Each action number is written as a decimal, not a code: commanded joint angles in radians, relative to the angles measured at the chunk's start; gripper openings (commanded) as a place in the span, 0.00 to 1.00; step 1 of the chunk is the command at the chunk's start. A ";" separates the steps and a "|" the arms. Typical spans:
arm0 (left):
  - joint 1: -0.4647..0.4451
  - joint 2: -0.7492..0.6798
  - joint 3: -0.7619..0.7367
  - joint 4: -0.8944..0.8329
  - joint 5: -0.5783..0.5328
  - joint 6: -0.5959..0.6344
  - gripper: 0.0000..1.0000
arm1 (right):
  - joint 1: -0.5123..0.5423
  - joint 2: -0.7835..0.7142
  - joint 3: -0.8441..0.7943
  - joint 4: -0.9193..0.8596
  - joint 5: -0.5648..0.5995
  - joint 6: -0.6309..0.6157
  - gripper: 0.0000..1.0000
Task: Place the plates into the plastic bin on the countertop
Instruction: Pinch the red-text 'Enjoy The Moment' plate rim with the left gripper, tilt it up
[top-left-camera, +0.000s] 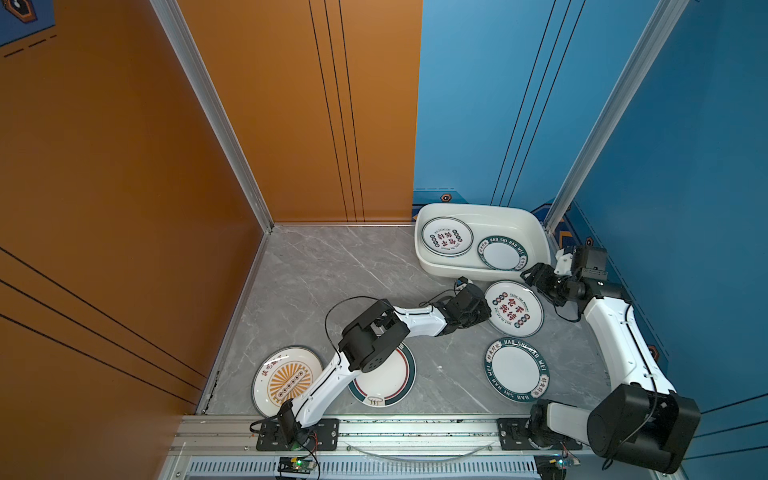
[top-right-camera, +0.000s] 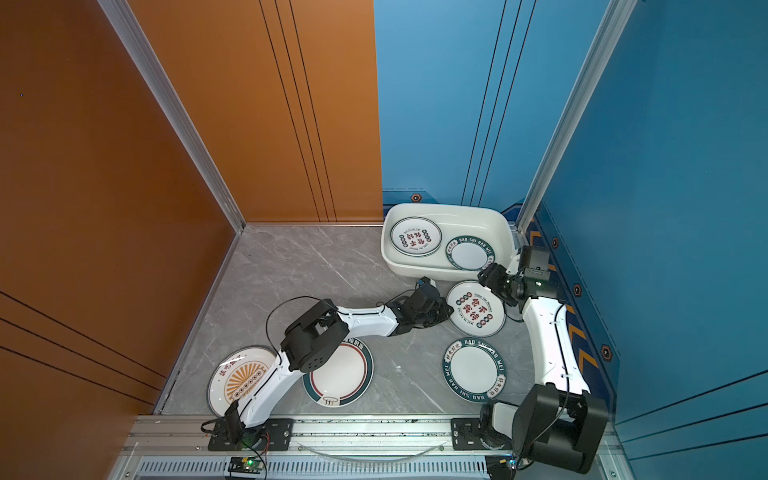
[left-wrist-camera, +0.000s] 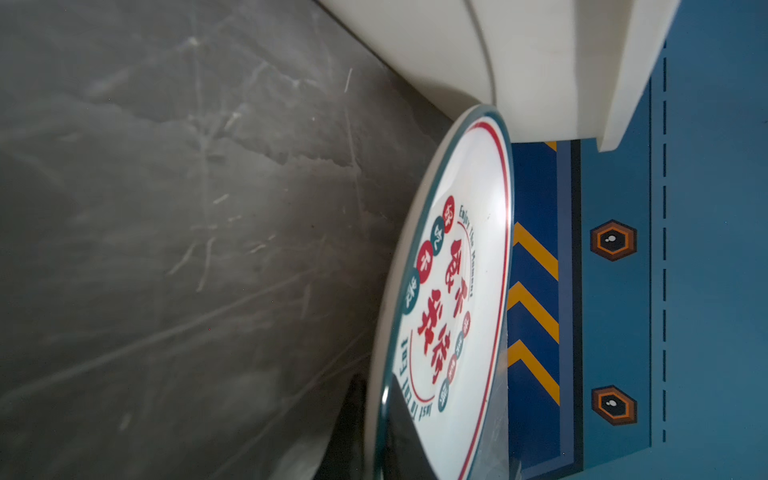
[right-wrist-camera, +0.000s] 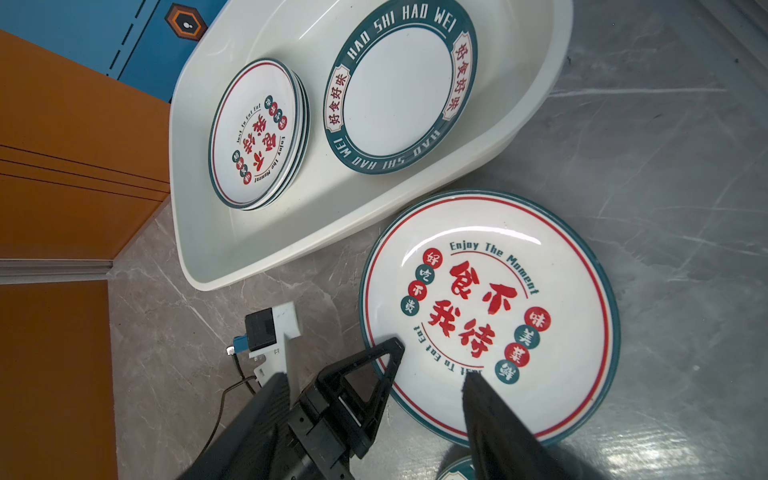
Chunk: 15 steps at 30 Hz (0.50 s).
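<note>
Just outside the glossy white rectangular plastic bin (top-left-camera: 457, 268), left gripper (top-left-camera: 487, 311) clamped shut on the rim of a round white red-character plate (top-left-camera: 514, 308) lying on the grey marble-patterned countertop (top-left-camera: 316, 270); right gripper (top-left-camera: 532, 274) spread wide, empty, above. Binned: a plate stack (top-left-camera: 446, 242), one green-lettered plate (top-left-camera: 501, 254). Left to bin: four, this one included.

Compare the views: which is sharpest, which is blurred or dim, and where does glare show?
Left wrist view: dim, the countertop smeared, the plate with lettering soft toward the lens. Right wrist view: bright and sharp, glare streaks on the plate, sheen on the bin, the camera's own fingers soft. Both top views: evenly lit, sharp, faint shadows only.
</note>
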 joint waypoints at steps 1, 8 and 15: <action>0.011 -0.013 -0.061 -0.048 -0.005 0.026 0.00 | -0.004 -0.019 -0.016 0.009 -0.006 -0.010 0.68; 0.043 -0.085 -0.138 0.015 0.010 0.034 0.00 | -0.001 -0.024 -0.026 0.014 -0.010 -0.010 0.68; 0.094 -0.230 -0.311 0.043 -0.009 0.078 0.00 | 0.011 -0.028 -0.028 0.018 -0.011 -0.002 0.68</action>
